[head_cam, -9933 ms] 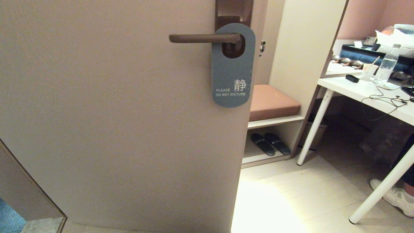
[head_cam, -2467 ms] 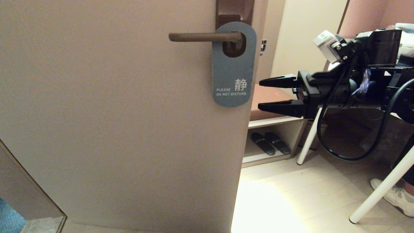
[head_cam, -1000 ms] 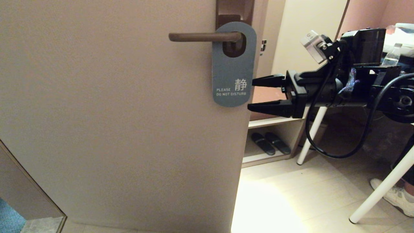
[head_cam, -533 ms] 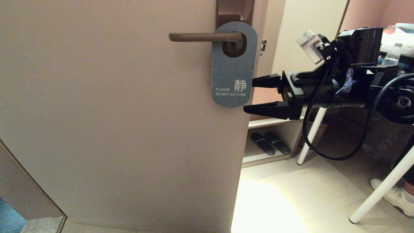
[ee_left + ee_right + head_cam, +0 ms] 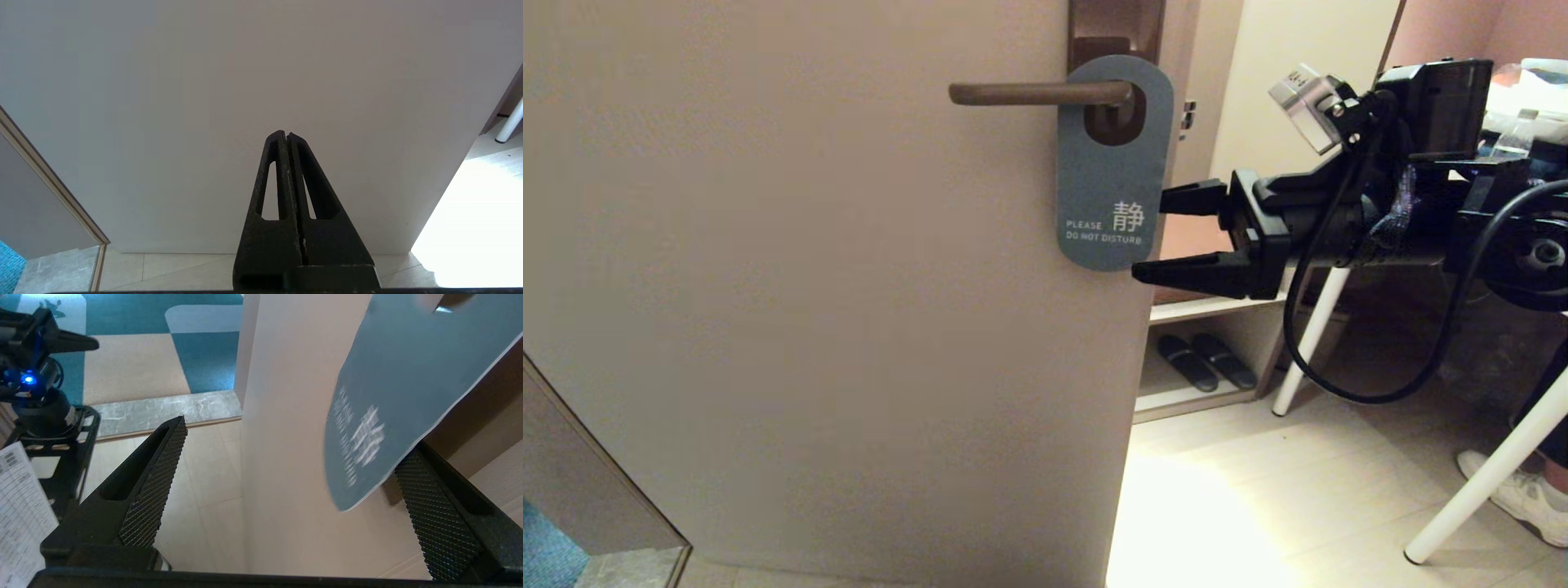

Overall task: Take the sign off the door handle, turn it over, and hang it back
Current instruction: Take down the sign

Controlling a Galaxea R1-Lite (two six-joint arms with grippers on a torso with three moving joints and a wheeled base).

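Observation:
The sign (image 5: 1107, 180) hangs by its big hole on the door handle (image 5: 1029, 93), blue "PLEASE DO NOT DISTURB" side facing out. My right gripper (image 5: 1150, 237) reaches in from the right, open, at the sign's lower right edge. Its upper finger runs behind that edge and its lower finger (image 5: 1176, 273) ends just under the sign's bottom corner. In the right wrist view the sign (image 5: 408, 375) lies against one finger pad (image 5: 433, 514), with the right gripper (image 5: 294, 437) wide apart around it. My left gripper (image 5: 286, 134) is shut on nothing, low in front of the door.
The beige door (image 5: 809, 286) fills the left, its free edge right below the sign. Behind the right arm stand a shelf with dark slippers (image 5: 1205, 362), a white table leg (image 5: 1307, 343) and a person's white shoe (image 5: 1519, 498).
My right gripper has moved left, from just short of the sign to its lower right edge, staying open. The sign's bottom has swung slightly. The left gripper stays shut.

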